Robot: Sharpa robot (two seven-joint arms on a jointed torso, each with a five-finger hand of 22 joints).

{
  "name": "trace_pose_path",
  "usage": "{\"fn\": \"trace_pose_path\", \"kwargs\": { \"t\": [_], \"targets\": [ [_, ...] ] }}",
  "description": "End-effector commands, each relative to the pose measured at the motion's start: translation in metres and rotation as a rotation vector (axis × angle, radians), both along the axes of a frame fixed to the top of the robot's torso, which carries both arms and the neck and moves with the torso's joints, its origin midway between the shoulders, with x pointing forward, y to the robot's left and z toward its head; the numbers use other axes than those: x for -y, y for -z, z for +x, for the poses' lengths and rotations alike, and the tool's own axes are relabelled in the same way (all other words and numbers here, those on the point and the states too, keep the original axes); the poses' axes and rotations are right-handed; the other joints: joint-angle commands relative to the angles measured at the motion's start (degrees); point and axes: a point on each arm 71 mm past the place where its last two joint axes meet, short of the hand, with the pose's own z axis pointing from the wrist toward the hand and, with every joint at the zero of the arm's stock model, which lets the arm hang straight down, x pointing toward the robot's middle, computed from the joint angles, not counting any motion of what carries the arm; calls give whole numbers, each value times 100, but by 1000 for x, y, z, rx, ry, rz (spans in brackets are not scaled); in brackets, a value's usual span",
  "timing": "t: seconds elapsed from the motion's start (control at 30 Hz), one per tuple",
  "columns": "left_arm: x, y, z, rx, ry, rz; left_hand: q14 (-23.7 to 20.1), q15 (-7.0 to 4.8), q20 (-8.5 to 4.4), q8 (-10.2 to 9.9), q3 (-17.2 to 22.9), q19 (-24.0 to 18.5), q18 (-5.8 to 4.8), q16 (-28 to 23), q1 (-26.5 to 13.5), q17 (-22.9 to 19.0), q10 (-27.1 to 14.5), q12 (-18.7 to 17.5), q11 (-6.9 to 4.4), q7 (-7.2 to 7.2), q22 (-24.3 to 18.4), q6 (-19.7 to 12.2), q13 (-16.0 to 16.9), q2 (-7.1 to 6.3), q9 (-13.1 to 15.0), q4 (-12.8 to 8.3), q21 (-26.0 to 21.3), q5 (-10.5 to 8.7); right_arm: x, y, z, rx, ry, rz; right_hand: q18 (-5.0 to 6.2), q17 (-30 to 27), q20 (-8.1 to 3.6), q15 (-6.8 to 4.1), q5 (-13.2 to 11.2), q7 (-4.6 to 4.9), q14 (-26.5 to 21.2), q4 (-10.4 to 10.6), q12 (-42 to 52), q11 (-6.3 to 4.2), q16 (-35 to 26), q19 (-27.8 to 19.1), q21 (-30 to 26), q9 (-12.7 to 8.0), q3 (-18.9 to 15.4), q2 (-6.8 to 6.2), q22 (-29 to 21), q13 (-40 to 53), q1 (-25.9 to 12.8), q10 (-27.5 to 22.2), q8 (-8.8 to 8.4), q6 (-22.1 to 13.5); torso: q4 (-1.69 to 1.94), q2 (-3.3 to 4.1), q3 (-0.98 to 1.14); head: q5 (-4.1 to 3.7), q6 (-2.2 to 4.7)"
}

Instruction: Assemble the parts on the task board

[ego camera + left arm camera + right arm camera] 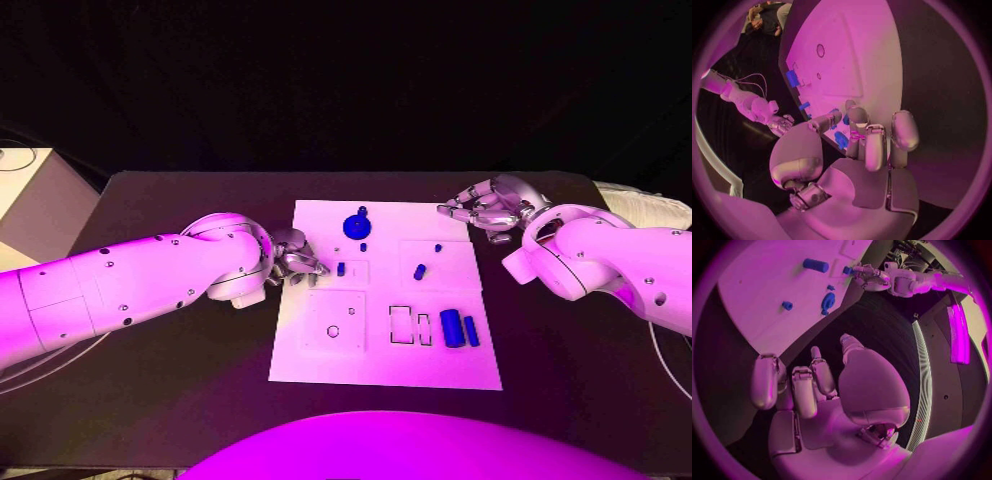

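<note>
The left hand [289, 258] hovers over the left edge of the task board [325, 360], fingertips above and beside a small blue peg [340, 268] that stands near that edge. In the left wrist view the fingers [856, 119] curl toward a blue piece [841, 140], but do not pinch it. This placement probably serves to grip or seat the peg. Right of it, a blue round part [355, 225] sits near the board's far edge, another small peg [420, 270] stands mid-board, and two blue cylinders [459, 328] lie side by side nearer the robot. The right hand [490, 208] hovers off the board's far right corner, fingers loosely curled on nothing, well apart from every part, probably waiting.
</note>
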Motion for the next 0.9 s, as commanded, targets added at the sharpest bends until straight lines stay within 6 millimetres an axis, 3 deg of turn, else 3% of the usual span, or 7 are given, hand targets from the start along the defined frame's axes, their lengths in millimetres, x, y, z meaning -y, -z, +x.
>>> {"fn": "trace_pose_path", "kwargs": {
  "t": [0.03,0.1,0.17,0.27,0.6,0.9],
  "targets": [
    [0,2,-2,-10,-9,-8,465,20,24,-38,-186,-8,-50,-5,87,955,-49,-39,9,31,-13,-6,-5,-106,15,89,-37,24,-1,0,0,4,-7,-1,93,1074,-6,29,27,-13,452,-5,26,10,-28,-32,-24,-6,-29,9,498,255,-32,-21,21,-42,-4,1,-4,3,0],
    [0,2,-2,-13,-11,-15,464,26,21,-46,-387,-9,-49,-7,110,951,-58,-51,13,36,-17,3,-21,-126,23,216,-42,23,-1,0,0,4,-7,-1,93,1074,-6,29,27,-13,452,-5,26,10,-28,-32,-24,-6,-29,9,498,255,-32,-21,21,-42,-3,1,-6,-1,0],
    [0,2,-3,-19,-17,-26,463,20,13,-60,-811,-3,-50,-9,263,948,-60,-52,18,28,-14,6,-16,-119,44,498,-44,37,-1,1,0,4,-7,-1,93,1074,-6,29,27,-13,452,-5,26,10,-28,-32,-24,-6,-29,9,498,255,-32,-21,21,-42,-4,0,-7,-4,0],
    [0,1,-4,-30,-25,-42,462,21,9,-70,-974,-5,-49,-11,369,946,-63,-53,11,32,-18,4,-15,-105,55,636,-49,40,0,1,0,4,-7,-1,93,1074,-6,29,27,-13,452,-5,26,10,-28,-32,-24,-6,-29,9,498,255,-32,-21,21,-42,-4,-1,-7,-9,0],
    [-3,-24,3,-16,-56,-105,422,39,-13,-76,-1277,-76,-25,-83,732,798,-195,-174,38,64,-108,-111,-211,-114,102,858,-116,62,1,3,1,2,-3,-3,93,1070,-6,29,42,-13,451,-6,24,10,-30,-30,-22,-6,-37,7,500,252,-34,-24,22,-44,-1,-8,-8,11,0],
    [-7,-61,15,52,-61,-133,359,86,0,0,-1663,-254,24,-192,1185,590,-496,-381,96,127,-323,-350,-641,-106,199,1198,-280,79,1,4,2,1,0,-3,95,1070,-6,30,48,-12,451,-5,24,10,-30,-33,-31,-7,-44,6,496,251,-39,-24,23,-47,-4,-7,0,27,0]
  ]
}}
